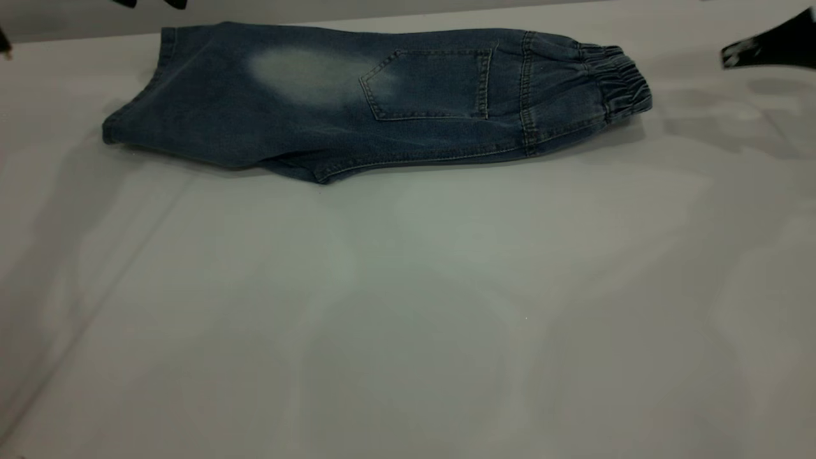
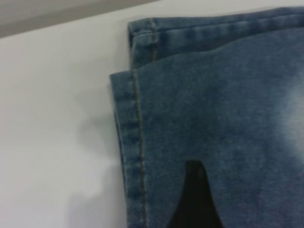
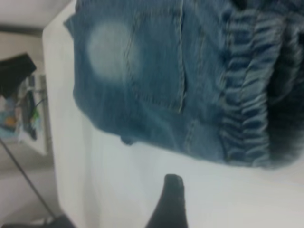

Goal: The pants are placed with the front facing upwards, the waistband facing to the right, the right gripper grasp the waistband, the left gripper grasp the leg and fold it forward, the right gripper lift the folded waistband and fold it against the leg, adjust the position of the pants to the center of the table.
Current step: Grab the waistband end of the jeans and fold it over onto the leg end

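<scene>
With the pants (image 1: 357, 108) already folded lengthwise on the counter (image 1: 408, 319), the right hand (image 1: 774, 46), grip state unclear, must next grasp the waistband (image 1: 615, 80).

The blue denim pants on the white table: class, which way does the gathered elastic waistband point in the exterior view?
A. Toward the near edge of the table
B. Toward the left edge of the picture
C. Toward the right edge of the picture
C: the ruched elastic waistband forms the right-hand end of the blue denim pants, while the hemmed leg opening lies at the left end on the white table.
</scene>
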Tool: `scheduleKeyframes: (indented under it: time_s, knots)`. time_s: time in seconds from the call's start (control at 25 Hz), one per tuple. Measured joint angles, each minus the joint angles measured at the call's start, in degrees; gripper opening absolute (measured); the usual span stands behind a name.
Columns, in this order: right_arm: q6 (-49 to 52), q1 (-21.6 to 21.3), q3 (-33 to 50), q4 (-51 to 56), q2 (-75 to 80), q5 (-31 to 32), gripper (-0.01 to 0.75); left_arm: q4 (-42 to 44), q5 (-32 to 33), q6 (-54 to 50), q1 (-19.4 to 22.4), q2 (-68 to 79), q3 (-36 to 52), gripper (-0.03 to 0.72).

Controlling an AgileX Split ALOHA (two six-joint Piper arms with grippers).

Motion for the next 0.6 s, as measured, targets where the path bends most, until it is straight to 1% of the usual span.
scheduleKeyframes:
  time_s: [0.08,0.24,0.4,0.6]
  knots:
    - [-0.05,0.39,0.0,0.05,1.23,1.01,0.584,0.0,2.52,-0.03,0.0,0.0,-2.01,0.493]
    - [-0.27,0.58,0.0,0.28,2.9,1.12,0.584,0.29,7.88,-0.07,-0.63,0.0,-6.65,0.493]
    - [-0.52,1.23,0.05,0.66,5.12,1.15,0.584,0.44,9.3,-0.07,-1.66,0.0,-9.68,0.493]
    - [-1.98,2.25,0.05,2.26,7.46,1.07,0.584,0.51,9.61,-0.07,-2.5,0.0,-10.07,0.493]
